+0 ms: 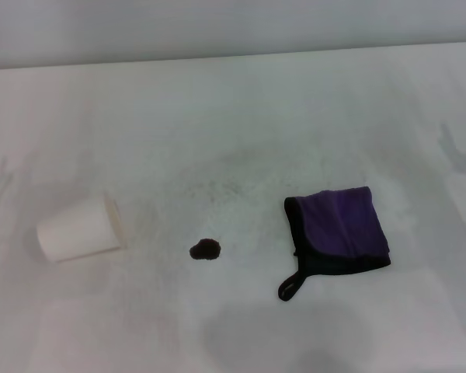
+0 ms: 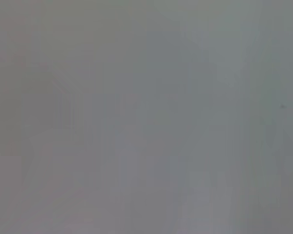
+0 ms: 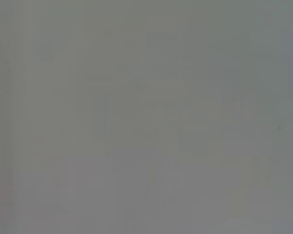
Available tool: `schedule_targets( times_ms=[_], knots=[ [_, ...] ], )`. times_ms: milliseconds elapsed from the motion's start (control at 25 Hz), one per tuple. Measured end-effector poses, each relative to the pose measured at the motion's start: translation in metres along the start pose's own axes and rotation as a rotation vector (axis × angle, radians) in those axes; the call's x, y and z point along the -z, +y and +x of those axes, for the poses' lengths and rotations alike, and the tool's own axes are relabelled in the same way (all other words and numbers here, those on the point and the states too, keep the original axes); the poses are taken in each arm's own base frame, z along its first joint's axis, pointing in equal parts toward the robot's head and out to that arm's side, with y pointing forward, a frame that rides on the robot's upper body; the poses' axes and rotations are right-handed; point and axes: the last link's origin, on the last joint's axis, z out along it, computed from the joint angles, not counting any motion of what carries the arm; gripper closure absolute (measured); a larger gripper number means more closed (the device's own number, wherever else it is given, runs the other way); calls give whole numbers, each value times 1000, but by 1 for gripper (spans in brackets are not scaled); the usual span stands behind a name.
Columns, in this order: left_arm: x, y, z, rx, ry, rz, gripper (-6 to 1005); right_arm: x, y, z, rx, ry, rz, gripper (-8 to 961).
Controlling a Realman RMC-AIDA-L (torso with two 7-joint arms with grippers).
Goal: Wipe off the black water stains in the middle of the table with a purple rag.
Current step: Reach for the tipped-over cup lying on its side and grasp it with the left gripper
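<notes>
Purple rag (image 1: 340, 225) lies beside black water stains (image 1: 206, 249) — fingers (both arms) unseen.

You get soft, even, bright light on the table (image 1: 241, 116) in the head view, with faint grey shadows along its near edge and far right side. The whole view looks slightly hazy. Both wrist views give you only flat, featureless grey blur.
</notes>
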Motion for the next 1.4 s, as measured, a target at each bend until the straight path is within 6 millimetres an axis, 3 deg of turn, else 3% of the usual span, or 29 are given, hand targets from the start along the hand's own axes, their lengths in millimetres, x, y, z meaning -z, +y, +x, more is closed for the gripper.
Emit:
schedule_targets(
  times_ms=[240,1400],
  knots=[
    [-7,0,1,-2,-5,-4,109,1,4,2,-6,9,-13,97],
    [2,-3,4,31,36,31,108,2,5,3,-8,13,-18,97]
  ],
)
